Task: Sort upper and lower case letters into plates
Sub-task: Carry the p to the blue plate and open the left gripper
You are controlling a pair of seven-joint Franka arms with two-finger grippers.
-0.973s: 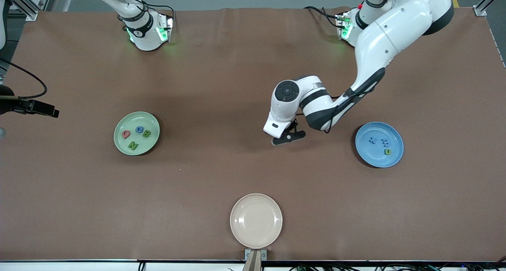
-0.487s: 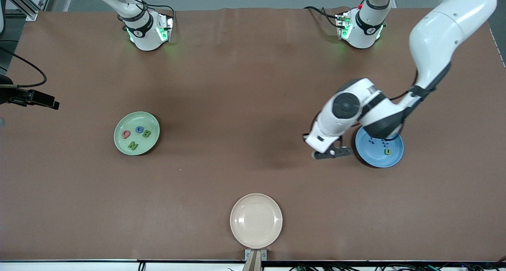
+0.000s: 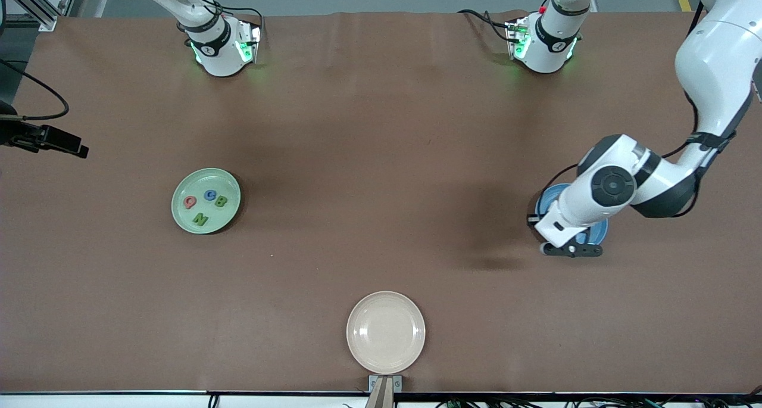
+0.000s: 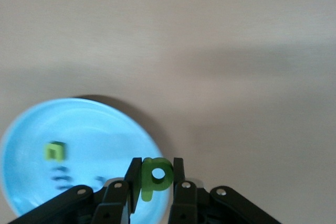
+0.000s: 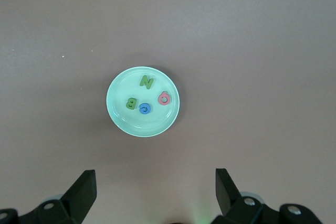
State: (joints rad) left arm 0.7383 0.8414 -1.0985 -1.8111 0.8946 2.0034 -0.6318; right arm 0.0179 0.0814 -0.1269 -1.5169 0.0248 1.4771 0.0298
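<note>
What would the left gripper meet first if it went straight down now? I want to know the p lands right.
Probably the blue plate: the left gripper, shut on the green p, hangs over its rim, though depth is unclear.

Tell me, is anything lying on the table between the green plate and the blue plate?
No. In the front view the brown table is bare between the pale green plate and the blue plate; the beige plate sits nearer the camera.

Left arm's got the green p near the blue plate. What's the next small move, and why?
Probably carry it a little farther in over the blue plate, then lower and release. The left gripper is shut on the green p and hangs only over the plate's rim, near the green n and blue letters inside. The right gripper waits open, high to the side of the green plate.
</note>
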